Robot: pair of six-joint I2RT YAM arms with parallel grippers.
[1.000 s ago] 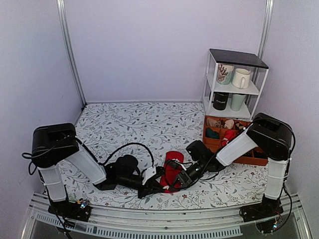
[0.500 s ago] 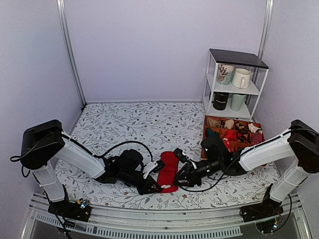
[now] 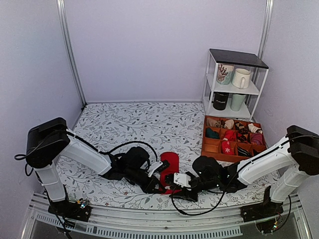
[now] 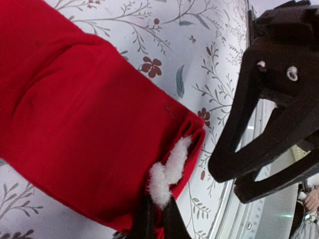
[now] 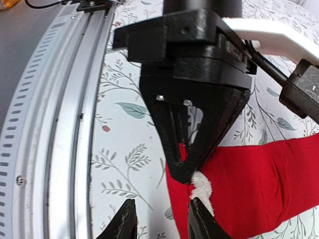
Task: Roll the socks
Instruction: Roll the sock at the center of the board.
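So, roll-the-socks status: basically at the starting line, as far as I can tell. The socks (image 3: pixel 170 165) are lying flat and stretched out on the table (image 3: pixel 124 124), in the middle near the front edge, running from near to far. No fold and no curl anywhere that I can see, so the whole roll is left to do.

What is in place is the grab. The left gripper (image 5: pixel 184 172) has its fingers pinched tight together on the near end of the socks, right at the little white mark (image 4: pixel 167 169). The right gripper (image 5: pixel 162 221) sits just beside it, to the right of that same end, with its jaws parted a moderate amount and nothing in them. In the wrist view the sock edge is just past its fingertips, not between them.

My read is that the right one needs to get hold of that end too, and then the two start turning it over towards the far end. The orange tray (image 3: pixel 209 147) with the other bundles sits off to the right, well apart, presumably where the finished roll ends up.
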